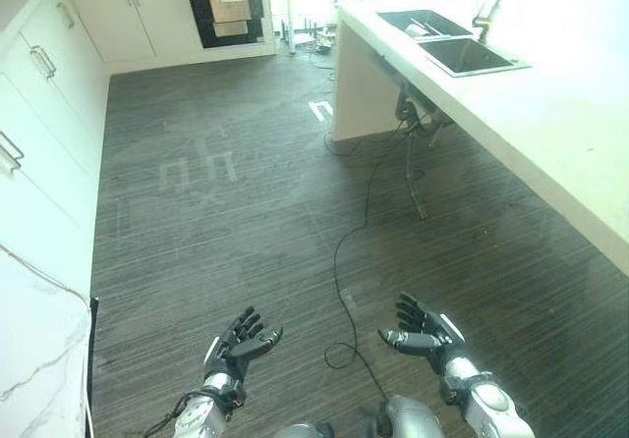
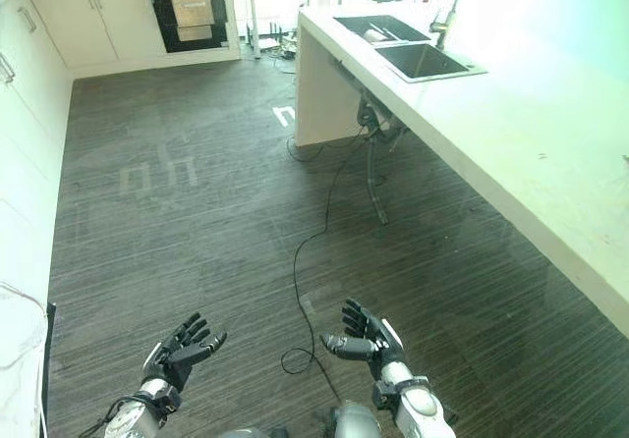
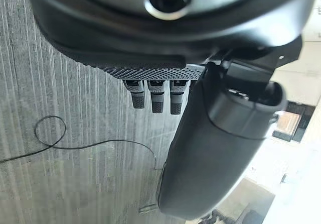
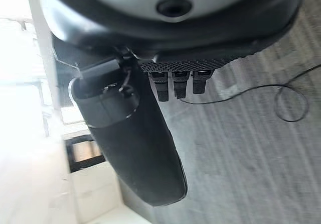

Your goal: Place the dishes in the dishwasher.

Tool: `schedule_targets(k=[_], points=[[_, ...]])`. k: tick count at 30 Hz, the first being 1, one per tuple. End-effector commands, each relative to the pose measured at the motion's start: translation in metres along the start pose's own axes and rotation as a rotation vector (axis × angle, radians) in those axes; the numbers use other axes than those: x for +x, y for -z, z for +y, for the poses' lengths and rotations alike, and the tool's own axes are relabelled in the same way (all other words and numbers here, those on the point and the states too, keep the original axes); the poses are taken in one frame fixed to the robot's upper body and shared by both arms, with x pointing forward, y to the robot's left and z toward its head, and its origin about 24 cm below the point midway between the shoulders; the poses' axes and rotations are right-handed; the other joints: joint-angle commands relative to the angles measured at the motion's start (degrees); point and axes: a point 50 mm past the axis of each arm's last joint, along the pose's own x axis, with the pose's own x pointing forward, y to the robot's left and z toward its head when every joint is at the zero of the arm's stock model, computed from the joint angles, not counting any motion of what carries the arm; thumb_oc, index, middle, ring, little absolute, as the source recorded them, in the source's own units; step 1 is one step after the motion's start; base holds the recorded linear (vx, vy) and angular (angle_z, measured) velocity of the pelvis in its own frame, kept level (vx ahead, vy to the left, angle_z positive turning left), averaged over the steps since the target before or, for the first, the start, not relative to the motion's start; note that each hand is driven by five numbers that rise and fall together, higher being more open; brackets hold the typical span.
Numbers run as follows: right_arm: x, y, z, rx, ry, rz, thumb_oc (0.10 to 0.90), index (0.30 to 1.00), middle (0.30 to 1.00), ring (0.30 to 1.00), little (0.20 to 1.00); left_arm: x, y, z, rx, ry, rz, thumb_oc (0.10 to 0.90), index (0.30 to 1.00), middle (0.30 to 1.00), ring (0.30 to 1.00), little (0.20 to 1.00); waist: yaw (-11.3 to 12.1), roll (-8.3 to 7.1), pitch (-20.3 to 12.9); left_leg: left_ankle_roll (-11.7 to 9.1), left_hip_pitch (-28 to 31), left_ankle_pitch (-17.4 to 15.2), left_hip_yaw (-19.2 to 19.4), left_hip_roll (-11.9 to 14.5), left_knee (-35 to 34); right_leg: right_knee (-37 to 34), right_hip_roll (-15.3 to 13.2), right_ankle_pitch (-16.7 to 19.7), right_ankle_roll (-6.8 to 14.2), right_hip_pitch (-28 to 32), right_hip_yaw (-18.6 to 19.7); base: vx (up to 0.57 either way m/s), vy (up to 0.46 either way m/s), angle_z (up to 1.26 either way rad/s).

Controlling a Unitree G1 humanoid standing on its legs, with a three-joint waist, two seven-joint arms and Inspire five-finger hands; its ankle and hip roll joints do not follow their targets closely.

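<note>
My left hand (image 1: pixel 241 345) and right hand (image 1: pixel 425 335) hover low over the dark wooden floor, palms facing each other, both open and empty. The left wrist view shows straight fingers (image 3: pixel 153 96) beside the thumb, with only floor past them. The right wrist view shows the same, its fingers (image 4: pixel 175 83) straight. Far ahead on the right, a white counter (image 1: pixel 550 114) carries a double sink (image 1: pixel 462 50). Some pale items lie in its far basin (image 2: pixel 373 32), too small to make out. A dark built-in appliance (image 1: pixel 228 6) stands in the far wall.
White cabinets (image 1: pixel 49 75) line the left side and the far wall. A white marbled surface (image 1: pixel 29 359) juts in at lower left. Drain pipes and a cable hang under the counter's end. Wide floor lies between the cabinets and the counter.
</note>
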Motion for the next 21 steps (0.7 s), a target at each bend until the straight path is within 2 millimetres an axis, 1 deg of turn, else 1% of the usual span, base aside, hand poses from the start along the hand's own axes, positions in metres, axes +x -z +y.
schedule_targets(k=[1,2,3,4,5,6,11,12,13,14,15,16,17,18,19,20,21], points=[[0.0,-0.048,-0.012,0.01,-0.013,-0.253,0.8,0.9,0.9,0.9,0.9,0.0,-0.032,-0.003,0.077,0.095,-0.138,0.8,0.9,0.9,0.9,0.9,-2.42,-1.62,0.23,-3.98,-1.93,-3.18,-3.17,1.55,4.44,-1.42,-4.12,7.89,4.45,1.94,3.2,0.28,-0.164,0.29],[-0.001,-0.048,-0.013,0.002,-0.017,-0.257,0.8,0.9,0.9,0.9,0.9,-0.001,-0.031,-0.001,0.076,0.093,-0.139,0.8,0.9,0.9,0.9,0.9,-2.72,-1.49,0.41,-3.88,-1.13,-3.92,-3.15,1.5,4.44,-1.42,-4.86,9.03,4.72,0.18,3.52,0.3,-0.166,0.37],[-0.001,-0.051,-0.013,-0.002,-0.016,-0.269,0.8,0.9,0.9,0.9,0.9,-0.003,-0.031,0.0,0.078,0.1,-0.145,0.8,0.9,0.9,0.9,0.9,-2.84,-1.79,0.46,-3.59,-0.37,-5.16,-2.82,0.99,4.44,-1.42,-5.51,7.89,4.9,-0.97,3.96,0.28,-0.158,0.3],[-0.001,-0.051,-0.013,-0.003,-0.016,-0.27,0.8,0.9,0.9,0.9,0.9,-0.003,-0.031,0.0,0.078,0.1,-0.145,0.8,0.9,0.9,0.9,0.9,-2.85,-1.79,0.5,-3.6,-0.3,-5.21,-2.84,1.0,4.44,-1.42,-5.48,7.72,4.88,-0.84,3.92,0.41,-0.271,0.1],[0.001,-0.055,-0.011,-0.025,-0.009,-0.279,0.8,0.9,0.9,0.9,0.9,-0.003,-0.032,0.0,0.077,0.104,-0.152,0.8,0.9,0.9,0.9,0.9,-2.72,-2.05,0.0,-3.48,0.23,-5.71,-3.09,0.46,4.44,-1.42,-5.23,7.18,4.82,0.2,4.23,0.34,-0.237,0.02],[0.003,-0.057,-0.01,-0.036,-0.007,-0.281,0.8,0.9,0.9,0.9,0.9,-0.003,-0.033,-0.001,0.072,0.1,-0.156,0.8,0.9,0.9,0.9,0.9,-2.64,-2.19,-0.37,-3.51,0.58,-5.87,-3.18,0.47,4.44,-1.42,-5.0,6.88,4.73,0.84,4.37,0.45,-0.314,0.13],[0.006,-0.068,-0.008,0.019,-0.021,-0.307,0.8,0.9,0.9,0.9,0.9,-0.002,-0.037,-0.007,0.042,0.111,-0.16,0.8,0.9,0.9,0.9,0.9,-2.51,-2.37,-2.31,-4.96,3.57,-5.94,-2.78,1.44,4.44,-1.42,-3.53,4.29,2.52,3.7,4.57,0.3,-0.196,0.25],[0.006,-0.071,-0.008,0.021,-0.027,-0.318,0.8,0.9,0.9,0.9,0.9,-0.003,-0.036,-0.009,0.04,0.12,-0.164,0.8,0.9,0.9,0.9,0.9,-2.44,-2.27,-2.65,-5.48,4.43,-5.0,-2.45,1.67,4.44,-1.42,-3.25,3.64,1.92,4.21,4.49,0.41,-0.216,-0.02],[0.004,-0.075,-0.008,0.004,-0.035,-0.336,0.8,0.9,0.9,0.9,0.9,-0.004,-0.034,-0.012,0.019,0.129,-0.174,0.8,0.9,0.9,0.9,0.9,-2.23,-2.02,-3.21,-7.18,5.85,0.67,-1.25,2.24,4.44,-1.42,-2.69,1.89,0.62,5.48,4.65,0.4,-0.207,-0.16],[0.003,-0.076,-0.009,-0.002,-0.037,-0.341,0.8,0.9,0.9,0.9,0.9,-0.005,-0.033,-0.013,0.004,0.131,-0.176,0.8,0.9,0.9,0.9,0.9,-2.02,-2.2,-3.22,-7.88,6.48,3.59,-0.75,2.33,4.44,-1.42,-2.64,1.23,0.09,6.06,4.99,0.39,-0.212,-0.26],[0.001,-0.078,-0.01,-0.019,-0.042,-0.349,0.8,0.9,0.9,0.9,0.9,-0.005,-0.032,-0.014,-0.022,0.136,-0.178,0.8,0.9,0.9,0.9,0.9,-1.77,-2.69,-3.22,-9.01,6.48,8.27,-0.1,2.42,6.13,-1.42,-2.82,0.2,-0.68,7.0,5.52,0.24,-0.177,-0.25],[-0.001,-0.08,-0.012,-0.049,-0.046,-0.36,0.8,0.9,0.9,0.9,0.9,-0.006,-0.03,-0.016,-0.041,0.146,-0.181,0.8,0.9,0.9,0.9,0.9,-1.7,-2.83,-2.72,-10.17,3.29,10.35,0.17,3.06,14.91,-1.42,-2.77,-0.7,-1.6,8.29,5.39,0.2,-0.183,-0.36],[-0.002,-0.082,-0.013,-0.07,-0.048,-0.369,0.8,0.9,0.9,0.9,0.9,-0.006,-0.03,-0.019,-0.047,0.158,-0.185,0.8,0.9,0.9,0.9,0.9,-1.44,-3.2,-2.53,-10.61,-0.64,11.99,0.02,3.11,20.92,-1.42,-3.09,-1.16,-2.22,8.82,5.13,0.14,-0.179,-0.39],[-0.004,-0.084,-0.015,-0.091,-0.049,-0.38,0.8,0.9,0.9,0.9,0.9,-0.007,-0.03,-0.022,-0.05,0.177,-0.19,0.8,0.9,0.9,0.9,0.9,-0.98,-3.47,-1.83,-10.67,-4.82,13.29,0.44,4.16,25.54,-1.42,-3.36,-1.84,-2.88,10.05,4.53,0.14,-0.162,-0.25],[-0.004,-0.088,-0.017,-0.12,-0.042,-0.394,0.8,0.9,0.9,0.9,0.9,-0.008,-0.031,-0.025,-0.045,0.198,-0.197,0.8,0.9,0.9,0.9,0.9,-0.54,-3.43,-1.02,-10.11,-8.74,12.87,1.34,6.19,26.0,-1.42,-3.2,-2.67,-3.32,11.52,3.74,0.14,-0.124,-0.06],[-0.004,-0.089,-0.018,-0.13,-0.04,-0.396,0.8,0.9,0.9,0.9,0.9,-0.008,-0.031,-0.025,-0.046,0.2,-0.199,0.8,0.9,0.9,0.9,0.9,-0.43,-3.4,-0.78,-9.97,-9.12,12.6,1.55,6.57,25.57,-1.42,-3.13,-2.9,-3.34,11.93,3.68,0.16,-0.06,0.06],[-0.004,-0.092,-0.018,-0.143,-0.041,-0.403,0.8,0.9,0.9,0.9,0.9,-0.009,-0.032,-0.025,-0.053,0.2,-0.205,0.8,0.9,0.9,0.9,0.9,-0.2,-3.25,-0.27,-9.8,-8.6,12.43,2.64,7.29,21.34,-1.42,-2.94,-3.49,-3.21,12.76,3.83,0.15,0.015,-0.02]])
